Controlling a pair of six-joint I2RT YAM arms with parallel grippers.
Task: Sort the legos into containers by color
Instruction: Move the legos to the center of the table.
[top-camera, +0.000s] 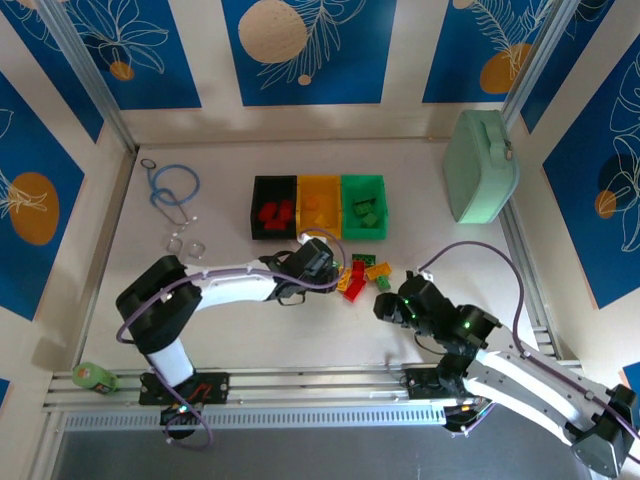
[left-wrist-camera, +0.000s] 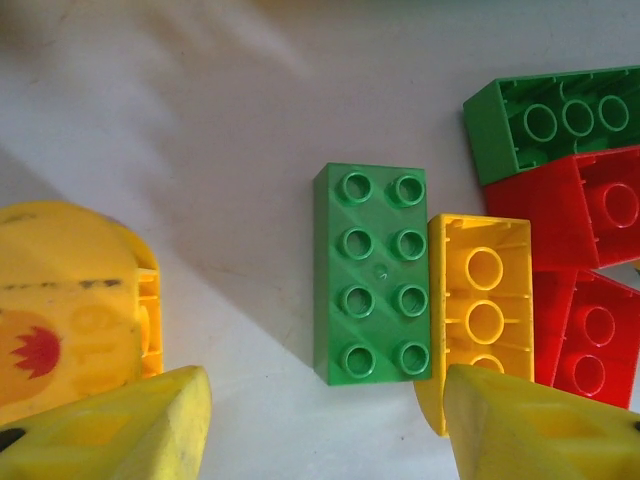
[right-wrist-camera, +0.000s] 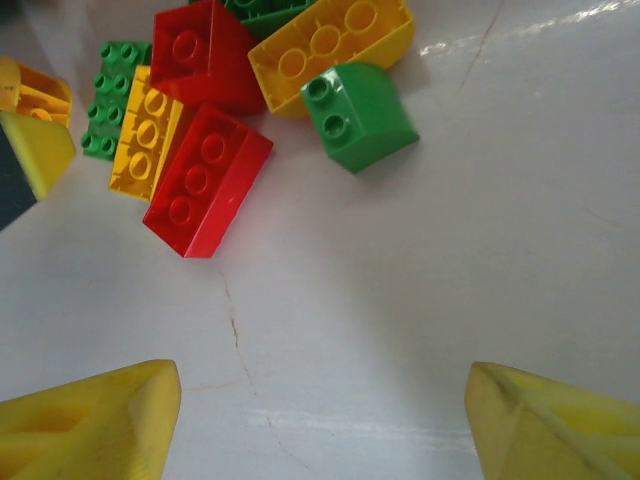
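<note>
Top external view: the left gripper (top-camera: 322, 262) hovers at the left edge of a loose pile of legos (top-camera: 362, 276) on the white table (top-camera: 230, 320). Just behind the pile, a black bin (top-camera: 256, 205), yellow bin (top-camera: 320, 180) and green bin (top-camera: 363, 179) stand side by side.

Seen from the left wrist, its jaws are spread wide and empty. A green eight-stud brick (left-wrist-camera: 372, 272) lies flat, studs up, just ahead of the gap between the yellow fingertips (left-wrist-camera: 130, 430), with a yellow brick (left-wrist-camera: 482, 300) touching its side.

The right gripper (top-camera: 385, 305), near the pile's right side, is also wide open and holds nothing. Bare table lies between its fingertips (right-wrist-camera: 90, 420), and the nearest red brick (right-wrist-camera: 205, 180) sits well ahead.
</note>
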